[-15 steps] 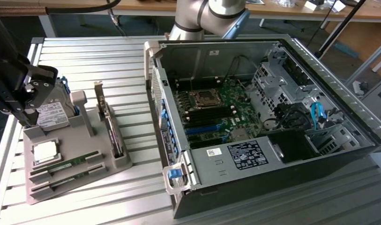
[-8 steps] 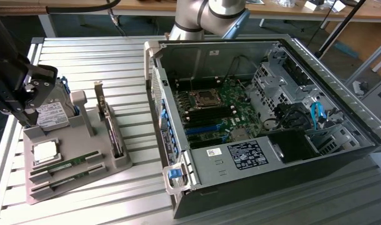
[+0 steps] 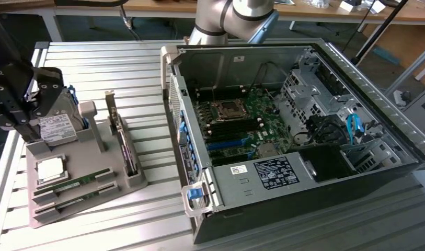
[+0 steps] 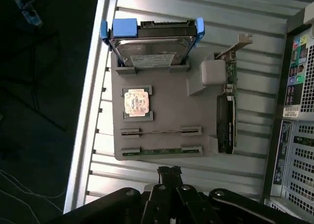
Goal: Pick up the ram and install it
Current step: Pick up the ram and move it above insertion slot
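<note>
Two ram sticks, long narrow green boards, stand on edge in the slots of a grey holder tray (image 3: 125, 183): one ram stick (image 3: 76, 184) (image 4: 161, 132) and a second (image 3: 69, 200) (image 4: 161, 151) beside it at the tray's end. My black gripper (image 3: 25, 135) (image 4: 169, 172) hangs high above the tray at the exterior view's left. Its fingers are shut together with nothing between them, well clear of the sticks. The open computer case (image 3: 324, 52) lies on the exterior view's right, its green motherboard (image 3: 243, 125) exposed.
The tray also holds a hard drive (image 4: 149, 45) with blue clips, a square processor chip (image 4: 137, 102) and a tall card with a metal bracket (image 4: 226, 111). Everything rests on a ribbed metal table (image 3: 93, 63). Cables and drive cages crowd the case's far side.
</note>
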Tool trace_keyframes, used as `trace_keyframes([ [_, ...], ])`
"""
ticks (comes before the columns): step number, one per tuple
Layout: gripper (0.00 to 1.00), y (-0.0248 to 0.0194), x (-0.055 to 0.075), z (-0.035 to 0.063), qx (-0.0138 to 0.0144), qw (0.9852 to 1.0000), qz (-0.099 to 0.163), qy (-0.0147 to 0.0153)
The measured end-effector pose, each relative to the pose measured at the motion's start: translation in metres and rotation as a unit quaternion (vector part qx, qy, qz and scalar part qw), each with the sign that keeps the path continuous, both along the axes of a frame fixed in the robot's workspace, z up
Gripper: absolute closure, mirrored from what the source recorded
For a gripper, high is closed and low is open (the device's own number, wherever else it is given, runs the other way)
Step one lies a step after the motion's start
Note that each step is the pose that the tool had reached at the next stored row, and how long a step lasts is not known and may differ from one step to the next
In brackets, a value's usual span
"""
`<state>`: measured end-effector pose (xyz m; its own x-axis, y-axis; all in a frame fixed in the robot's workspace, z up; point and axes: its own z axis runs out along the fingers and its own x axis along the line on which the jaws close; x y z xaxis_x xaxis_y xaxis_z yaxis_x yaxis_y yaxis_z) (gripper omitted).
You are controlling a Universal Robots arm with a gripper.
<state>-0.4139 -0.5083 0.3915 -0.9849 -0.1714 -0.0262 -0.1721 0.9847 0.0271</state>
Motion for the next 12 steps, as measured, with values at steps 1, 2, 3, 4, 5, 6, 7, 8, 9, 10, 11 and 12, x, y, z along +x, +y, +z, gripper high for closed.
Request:
trace_keyframes([
  [1, 0.90, 0.0000, 0.0000, -0.0004, -0.0002, 0.9996, 0.030, 0.0000],
  [2, 0.90, 0.0000, 0.0000, -0.0007, -0.0002, 0.9986, 0.054, 0.0000],
  [3, 0.90, 0.0000, 0.0000, -0.0009, -0.0002, 0.9973, 0.074, 0.0000],
  [4, 0.90, 0.0000, 0.0000, -0.0011, -0.0003, 0.9961, 0.089, 0.0000],
  [5, 0.90, 0.0000, 0.0000, -0.0013, -0.0003, 0.9944, 0.106, 0.0000],
  [6, 0.90, 0.0000, 0.0000, -0.0014, -0.0002, 0.9929, 0.119, 0.0000],
  [7, 0.90, 0.0000, 0.0000, -0.0015, -0.0002, 0.9911, 0.133, 0.0000],
  [8, 0.90, 0.0000, 0.0000, -0.0015, -0.0002, 0.9897, 0.143, 0.0000],
  [9, 0.90, 0.0000, 0.0000, -0.0015, -0.0002, 0.9882, 0.153, -0.0001],
  [10, 0.90, 0.0000, 0.0000, -0.0016, -0.0002, 0.9867, 0.162, -0.0001],
  [11, 0.90, 0.0000, 0.0000, -0.0016, -0.0002, 0.9850, 0.173, -0.0001],
  [12, 0.90, 0.0000, 0.0000, -0.0015, -0.0003, 0.9833, 0.182, 0.0000],
])
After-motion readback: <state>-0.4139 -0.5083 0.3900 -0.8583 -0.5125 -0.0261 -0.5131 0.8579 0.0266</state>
